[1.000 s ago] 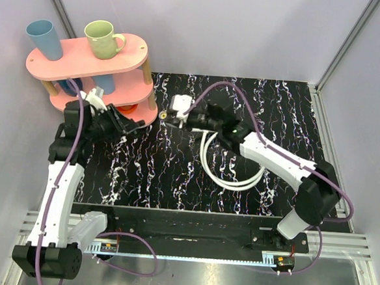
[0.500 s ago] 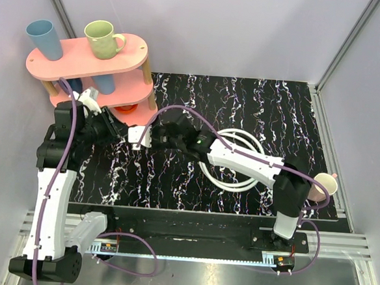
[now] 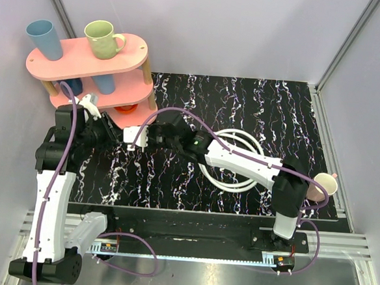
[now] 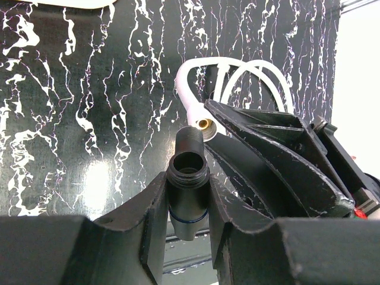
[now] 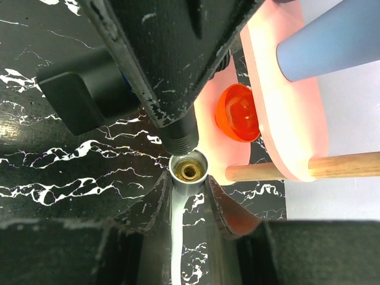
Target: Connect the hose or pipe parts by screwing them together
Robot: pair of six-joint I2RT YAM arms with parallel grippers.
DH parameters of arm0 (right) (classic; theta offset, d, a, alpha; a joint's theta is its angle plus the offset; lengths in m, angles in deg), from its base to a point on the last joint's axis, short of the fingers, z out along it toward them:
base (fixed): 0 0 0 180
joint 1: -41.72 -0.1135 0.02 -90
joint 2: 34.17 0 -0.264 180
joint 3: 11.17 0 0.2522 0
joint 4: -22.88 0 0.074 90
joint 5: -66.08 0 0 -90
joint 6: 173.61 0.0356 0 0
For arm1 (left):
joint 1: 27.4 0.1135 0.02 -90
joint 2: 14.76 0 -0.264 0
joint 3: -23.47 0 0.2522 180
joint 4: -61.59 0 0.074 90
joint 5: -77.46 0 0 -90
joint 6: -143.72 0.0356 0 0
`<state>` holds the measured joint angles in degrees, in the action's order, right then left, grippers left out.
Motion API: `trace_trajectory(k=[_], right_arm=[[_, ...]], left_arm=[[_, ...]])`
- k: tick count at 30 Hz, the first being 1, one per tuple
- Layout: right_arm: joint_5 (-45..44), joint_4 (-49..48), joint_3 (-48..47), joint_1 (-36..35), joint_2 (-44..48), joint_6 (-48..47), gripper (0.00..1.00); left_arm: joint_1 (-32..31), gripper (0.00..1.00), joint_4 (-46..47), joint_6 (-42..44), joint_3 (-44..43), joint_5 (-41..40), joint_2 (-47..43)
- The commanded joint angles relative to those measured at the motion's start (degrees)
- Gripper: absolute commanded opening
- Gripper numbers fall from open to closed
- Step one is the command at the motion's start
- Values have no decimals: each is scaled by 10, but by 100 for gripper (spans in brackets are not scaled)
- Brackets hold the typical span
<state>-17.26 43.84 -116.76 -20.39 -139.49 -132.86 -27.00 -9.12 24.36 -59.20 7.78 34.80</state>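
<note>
Where both arms meet beside the pink shelf (image 3: 134,50), the left gripper (image 4: 187,199) clamps a black threaded fitting (image 4: 187,172); the right gripper (image 5: 189,199), its arm stretched leftward, clamps the silvery end (image 5: 189,171) of the white hose (image 3: 231,184) just beside it.

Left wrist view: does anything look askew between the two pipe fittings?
Yes. The silvery brass-cored hose fitting in the right gripper sits off to one side of the black threaded pipe piece held by the left gripper, not in line with it.
</note>
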Motion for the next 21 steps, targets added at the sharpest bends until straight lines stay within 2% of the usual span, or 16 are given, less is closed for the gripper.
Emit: trace_trajectory(k=[1, 6, 10, 21], right_arm=[[-15, -36, -25, -12, 5, -29, 0], [-10, -38, -18, -13, 3, -34, 0], [-9, -44, -14, -13, 3, -22, 0], [-10, -17, -23, -13, -16, -28, 0]], left_arm=[[-1, 0, 26, -5, -16, 2, -8], [-1, 0, 40, -16, -4, 20, -3], [-1, 0, 69, -33, 38, 51, 0], [-1, 0, 97, -36, 70, 56, 20]])
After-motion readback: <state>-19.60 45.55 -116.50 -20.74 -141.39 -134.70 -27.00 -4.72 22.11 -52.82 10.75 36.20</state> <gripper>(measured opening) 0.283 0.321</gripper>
